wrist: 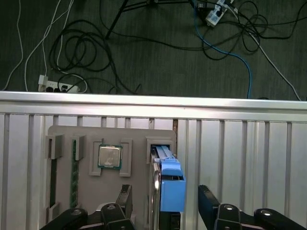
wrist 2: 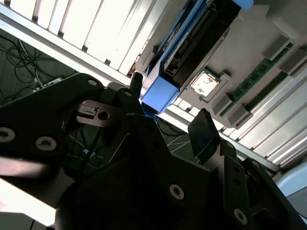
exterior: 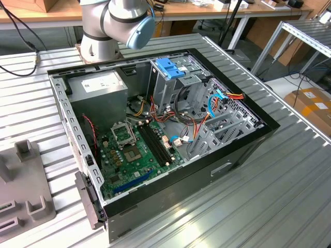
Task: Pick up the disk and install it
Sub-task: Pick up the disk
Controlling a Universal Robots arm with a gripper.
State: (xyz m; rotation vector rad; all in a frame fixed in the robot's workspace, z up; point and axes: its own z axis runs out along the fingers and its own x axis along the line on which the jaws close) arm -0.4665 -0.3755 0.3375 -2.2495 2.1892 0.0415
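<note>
The hand [wrist: 166,205] is part open astride the disk [wrist: 170,184], which stands on edge in the grey tray [exterior: 36,191], at eight o'clock from the computer [exterior: 170,196]. Best to centre it well before closing, I think.

Open computer case [exterior: 170,188] on ribbed metal table [exterior: 258,206], motherboard [exterior: 137,150] and power supply [exterior: 98,88] exposed; grey fixture tray [exterior: 31,191] at eight o'clock of the case.

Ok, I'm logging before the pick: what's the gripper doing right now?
Gripper: open, straddling the disk, which stands on edge; nothing held.
</note>
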